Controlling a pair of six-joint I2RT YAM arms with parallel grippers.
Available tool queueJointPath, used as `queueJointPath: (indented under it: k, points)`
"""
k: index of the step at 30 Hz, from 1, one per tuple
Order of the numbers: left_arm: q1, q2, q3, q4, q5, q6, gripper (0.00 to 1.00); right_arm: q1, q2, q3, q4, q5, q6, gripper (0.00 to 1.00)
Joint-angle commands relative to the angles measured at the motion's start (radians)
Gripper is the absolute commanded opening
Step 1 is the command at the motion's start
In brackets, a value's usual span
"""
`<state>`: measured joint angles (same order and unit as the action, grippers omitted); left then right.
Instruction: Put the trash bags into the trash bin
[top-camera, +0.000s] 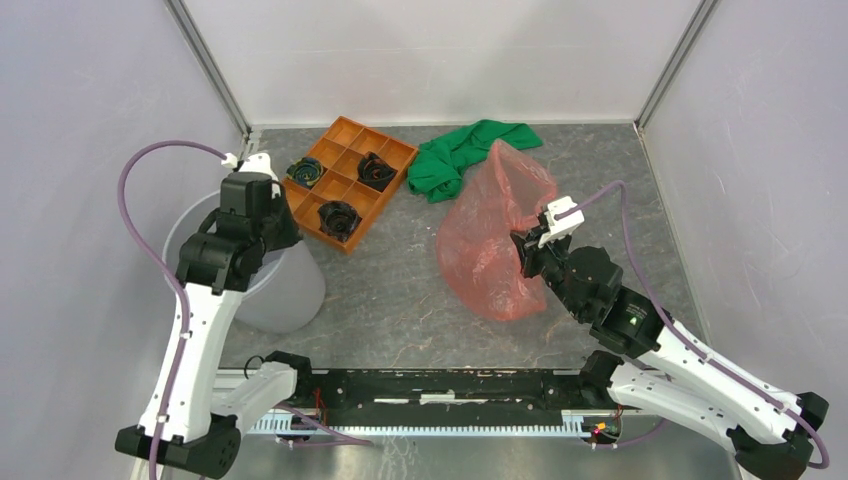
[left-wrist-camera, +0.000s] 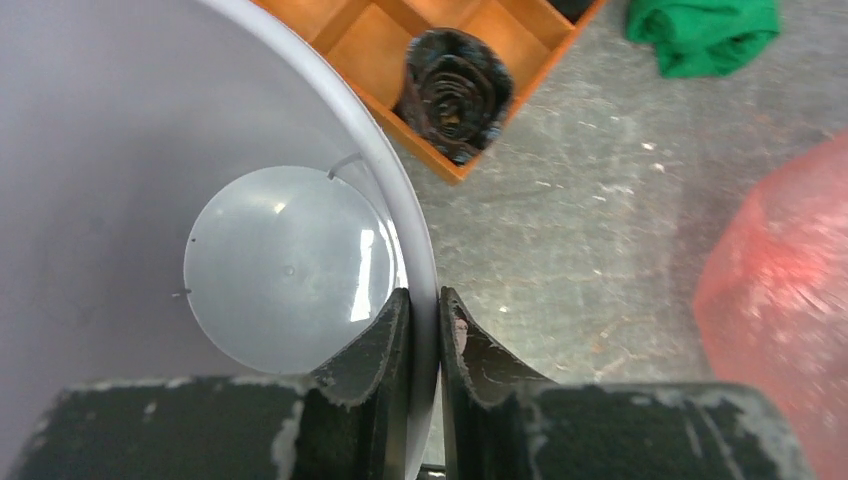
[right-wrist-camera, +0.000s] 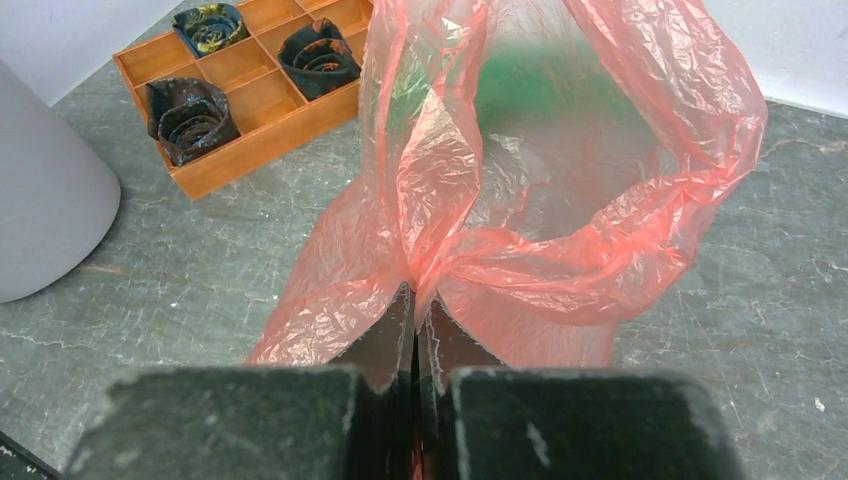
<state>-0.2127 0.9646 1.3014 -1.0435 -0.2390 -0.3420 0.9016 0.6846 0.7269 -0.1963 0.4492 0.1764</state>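
My left claw (left-wrist-camera: 423, 302) straddles the thin rim of the trash bin (top-camera: 292, 290), one finger inside the wall and one outside, and as far as I can see it is closed on that rim. My right claw (right-wrist-camera: 415, 300) is pinched tight on a gathered fold of the trash bag (top-camera: 495, 240). The bag is a big loose red sack billowing at about 3 o'clock on the worktop (top-camera: 400, 300), well apart from the bin at 8 o'clock. My main worry is the bag's bulk. It is slack and spread wide, so I judge it could drape over the rim or hang half outside the bin instead of dropping in. The film is thin and could slide out of my narrow pinch partway across. A trailing hem could also drag the green cloth (top-camera: 460, 155) lying just beside it at 12 o'clock. If my left claw tugs on the rim, the light bin could tilt or skid. The bin is bare inside, and I can see its pale bottom. The bag's mouth gapes with nothing visible inside it. The orange tray (top-camera: 345, 135) at 11 o'clock holds three dark rolled bundles (top-camera: 338, 217), each in its own compartment, and its other compartments are empty.
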Motion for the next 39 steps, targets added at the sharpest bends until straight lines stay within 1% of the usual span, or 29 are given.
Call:
queueJointPath:
  k: [1, 3, 4, 5, 6, 7, 8, 11, 12, 13, 15, 16, 18, 20, 21, 23, 25, 26, 27, 30, 31, 32, 34, 35, 37, 39]
  points:
    - [0.003, -0.039, 0.064, 0.01, 0.261, 0.06, 0.11, 0.003, 0.005, 0.051, 0.036, 0.012, -0.027, 0.01]
    - [0.002, -0.044, 0.055, 0.039, 0.469, 0.07, 0.05, 0.003, 0.005, 0.071, 0.028, 0.027, -0.038, 0.0]
    - [-0.004, -0.045, 0.05, 0.063, 0.6, 0.066, 0.03, 0.002, 0.004, 0.083, 0.026, 0.034, -0.045, 0.01]
    - [-0.021, -0.048, 0.045, 0.095, 0.706, 0.052, 0.02, 0.003, 0.002, 0.098, 0.023, 0.042, -0.052, 0.01]
    - [-0.044, -0.049, 0.043, 0.125, 0.784, 0.032, 0.02, 0.003, -0.002, 0.111, 0.022, 0.049, -0.06, 0.01]
    - [-0.075, -0.049, 0.046, 0.15, 0.828, 0.017, 0.02, 0.003, -0.005, 0.128, 0.02, 0.054, -0.067, 0.01]
    - [-0.112, -0.048, 0.051, 0.166, 0.839, 0.008, 0.02, 0.003, -0.008, 0.143, 0.017, 0.061, -0.081, 0.01]
    - [-0.288, -0.027, 0.058, 0.206, 0.766, -0.03, 0.02, 0.003, -0.028, 0.199, 0.01, 0.1, -0.114, 0.01]
    - [-0.358, -0.013, 0.044, 0.251, 0.739, -0.054, 0.02, 0.003, -0.034, 0.216, 0.009, 0.114, -0.126, 0.01]
    - [-0.456, 0.001, 0.03, 0.291, 0.703, -0.076, 0.02, 0.004, -0.044, 0.23, 0.011, 0.132, -0.14, 0.01]
    - [-0.607, 0.041, 0.004, 0.366, 0.555, -0.103, 0.02, 0.002, -0.061, 0.263, 0.014, 0.162, -0.166, 0.01]
    - [-0.675, 0.057, 0.002, 0.394, 0.511, -0.104, 0.02, 0.003, -0.069, 0.277, 0.015, 0.177, -0.169, 0.01]
    - [-0.793, 0.147, 0.017, 0.439, 0.374, -0.096, 0.02, 0.003, -0.084, 0.31, 0.018, 0.204, -0.198, 0.01]
    - [-0.864, 0.233, 0.057, 0.462, 0.287, -0.077, 0.02, 0.003, -0.089, 0.353, 0.018, 0.21, -0.215, 0.01]
    - [-0.882, 0.27, 0.078, 0.474, 0.256, -0.068, 0.02, 0.003, -0.087, 0.379, 0.019, 0.212, -0.223, 0.01]
    - [-0.898, 0.322, 0.087, 0.513, 0.207, -0.057, 0.02, 0.003, -0.08, 0.435, 0.018, 0.203, -0.24, 0.01]
    - [-0.901, 0.359, 0.085, 0.547, 0.204, -0.044, 0.03, 0.002, -0.063, 0.493, 0.016, 0.189, -0.255, 0.01]
    - [-0.9, 0.373, 0.085, 0.561, 0.21, -0.041, 0.07, 0.003, -0.05, 0.526, 0.01, 0.177, -0.256, 0.01]
    - [-0.902, 0.382, 0.082, 0.569, 0.224, -0.038, 0.15, 0.003, -0.039, 0.553, 0.006, 0.161, -0.255, 0.01]
    - [-0.902, 0.37, 0.053, 0.596, 0.234, -0.04, 0.46, 0.005, 0.002, 0.607, 0.015, 0.063, -0.243, 0.01]
    - [-0.904, 0.344, 0.036, 0.603, 0.234, -0.042, 0.59, 0.003, 0.021, 0.623, 0.023, 0.019, -0.245, 0.01]
    - [-0.903, 0.33, 0.018, 0.61, 0.234, -0.044, 0.64, 0.003, 0.04, 0.637, 0.027, -0.017, -0.25, 0.01]
    - [-0.904, 0.259, -0.018, 0.62, 0.234, -0.049, 0.79, 0.003, 0.098, 0.685, 0.028, -0.104, -0.263, 0.01]
    - [-0.903, 0.22, -0.037, 0.625, 0.232, -0.052, 0.84, 0.003, 0.126, 0.71, 0.026, -0.147, -0.265, 0.01]
    - [-0.903, 0.139, -0.068, 0.629, 0.223, -0.055, 0.9, 0.003, 0.186, 0.775, 0.029, -0.259, -0.258, 0.01]
    - [-0.902, 0.05, -0.089, 0.614, 0.181, -0.061, 0.92, 0.003, 0.249, 0.846, 0.051, -0.404, -0.22, 0.01]
